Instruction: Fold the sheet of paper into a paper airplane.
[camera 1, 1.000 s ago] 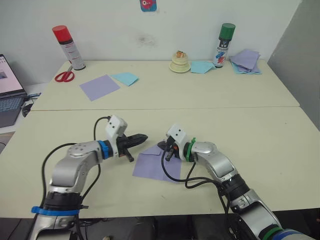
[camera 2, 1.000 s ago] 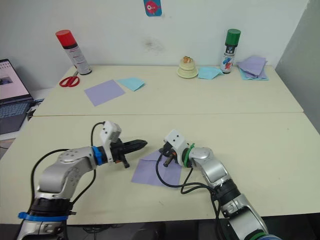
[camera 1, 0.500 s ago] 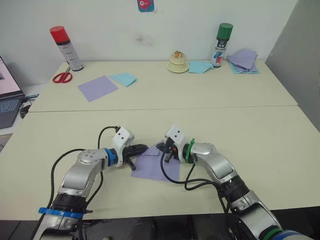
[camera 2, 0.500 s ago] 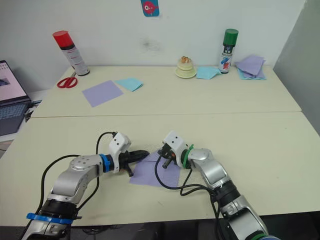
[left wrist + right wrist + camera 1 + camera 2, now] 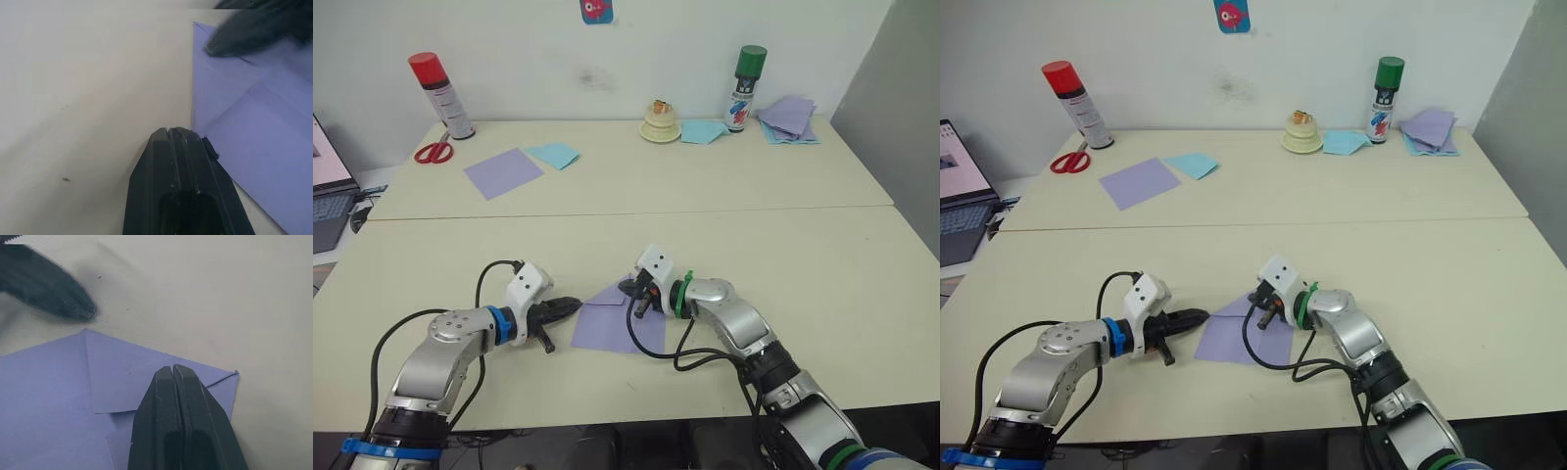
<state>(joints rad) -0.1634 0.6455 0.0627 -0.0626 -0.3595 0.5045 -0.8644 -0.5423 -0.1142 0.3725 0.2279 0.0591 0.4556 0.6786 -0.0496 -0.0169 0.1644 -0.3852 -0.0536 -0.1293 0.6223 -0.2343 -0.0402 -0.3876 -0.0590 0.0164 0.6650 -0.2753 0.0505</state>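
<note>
The sheet of paper is lavender and lies on the near table, mostly flat, with a flap folded over at its far corner. My right gripper is shut, its tip pressed down on that folded flap. My left gripper is shut too and lies low on the table, its tip just at the sheet's left edge. In the left wrist view the shut fingers point along that edge. A paper airplane is out of view.
On the far table lie a smooth lavender sheet, a light blue sheet, scissors, a red spray can, a green spray can, a cream holder and a purple paper stack. A laptop sits at the left.
My left gripper came down from above the table, reached the sheet's left corner, then drew back left to the sheet's edge. The right gripper has stayed pressed on the sheet.
</note>
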